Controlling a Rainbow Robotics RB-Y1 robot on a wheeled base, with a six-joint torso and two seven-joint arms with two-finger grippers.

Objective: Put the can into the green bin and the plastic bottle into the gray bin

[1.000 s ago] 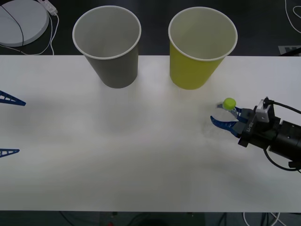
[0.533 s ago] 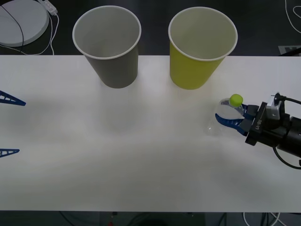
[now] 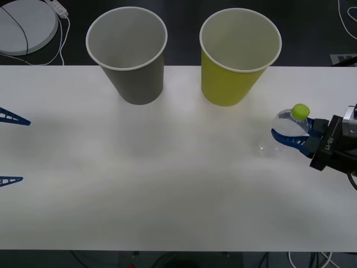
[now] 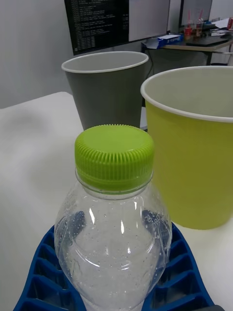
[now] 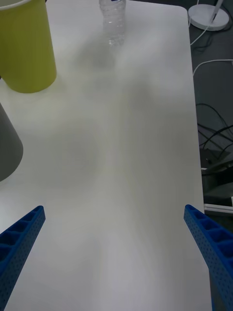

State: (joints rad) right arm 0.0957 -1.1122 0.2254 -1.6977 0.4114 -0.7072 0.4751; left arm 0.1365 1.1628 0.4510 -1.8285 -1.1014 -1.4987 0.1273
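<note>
At table's right edge — right hand [image 3: 291, 137] pinching plastic bottle [image 3: 285, 132] | upright, cap up | left hand [image 5: 116, 252] spread.

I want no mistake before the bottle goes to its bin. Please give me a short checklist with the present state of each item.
1. Right gripper closed around the plastic bottle: ok.
2. Cap on the bottle: ok.
3. Gray bin upright, mouth open: ok.
4. Green bin stands nearer the bottle, beside the carry path: ok, pass with care.
5. Left gripper open, away from the bins: ok.
6. Bottle lifted off the table: ok.
</note>
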